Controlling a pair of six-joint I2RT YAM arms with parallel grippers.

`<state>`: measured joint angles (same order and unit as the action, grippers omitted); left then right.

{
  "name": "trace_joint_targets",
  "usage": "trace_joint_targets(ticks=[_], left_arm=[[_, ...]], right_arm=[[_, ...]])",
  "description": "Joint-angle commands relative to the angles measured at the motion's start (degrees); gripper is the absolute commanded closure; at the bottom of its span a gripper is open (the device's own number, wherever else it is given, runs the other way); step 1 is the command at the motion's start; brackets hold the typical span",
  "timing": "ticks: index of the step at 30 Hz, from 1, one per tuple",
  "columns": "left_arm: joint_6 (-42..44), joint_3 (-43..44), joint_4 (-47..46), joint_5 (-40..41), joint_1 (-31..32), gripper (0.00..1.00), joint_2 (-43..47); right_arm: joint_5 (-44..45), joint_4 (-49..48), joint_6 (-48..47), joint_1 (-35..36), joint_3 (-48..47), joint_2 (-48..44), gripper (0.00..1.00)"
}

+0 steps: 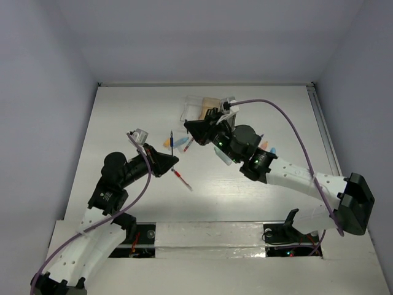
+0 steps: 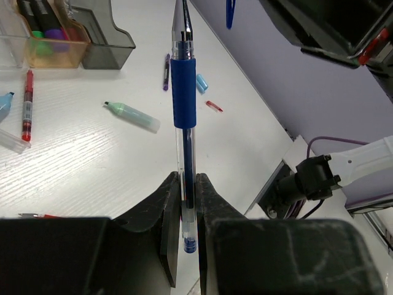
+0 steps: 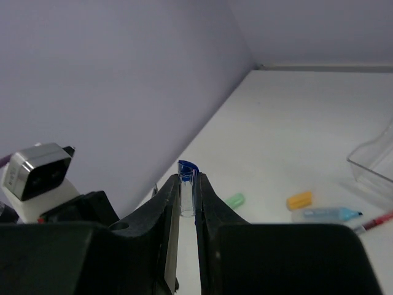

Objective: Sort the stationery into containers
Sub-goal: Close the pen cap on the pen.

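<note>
My left gripper (image 2: 188, 178) is shut on the rear end of a blue pen (image 2: 183, 86), which sticks out bare-tipped away from the jaws. My right gripper (image 3: 187, 178) is shut on a clear pen cap with a blue end (image 3: 188, 175); that cap (image 2: 230, 12) hangs just right of the pen's tip. In the top view the left gripper (image 1: 174, 161) and the right gripper (image 1: 187, 125) face each other above the table's middle. The clear container (image 2: 9, 37), the tan-orange one (image 2: 52, 55) holding markers, and the smoky grey one (image 2: 107, 40) stand in a row.
Loose on the table lie a green marker (image 2: 132, 117), a red pen (image 2: 27, 104), a purple pen (image 2: 166, 63), a light-blue piece (image 2: 201, 83) and a small red piece (image 2: 214, 106). An orange piece (image 3: 299, 200) and a light-blue marker (image 3: 325, 214) lie near the clear container's corner (image 3: 374, 163).
</note>
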<state>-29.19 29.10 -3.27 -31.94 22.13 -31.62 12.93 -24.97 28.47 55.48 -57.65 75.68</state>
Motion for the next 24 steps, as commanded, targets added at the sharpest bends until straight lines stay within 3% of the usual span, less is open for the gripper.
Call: trace_joint_targets(ticks=[1, 13, 24], left_arm=[[-1.0, -0.9, -4.1, -1.4, 0.8, 1.00, 1.5], [-1.3, -1.2, -3.9, -0.3, 2.0, 1.00, 2.1], [-1.3, -1.0, -2.9, 2.0, 2.0, 1.00, 2.4]], right_arm=[[-3.0, -10.4, 1.9, -0.2, -3.3, 1.9, 1.00], [-6.8, -14.9, 4.8, -0.2, -7.7, 8.6, 1.00], [-7.4, -13.8, 5.3, 0.3, -5.1, 7.8, 1.00]])
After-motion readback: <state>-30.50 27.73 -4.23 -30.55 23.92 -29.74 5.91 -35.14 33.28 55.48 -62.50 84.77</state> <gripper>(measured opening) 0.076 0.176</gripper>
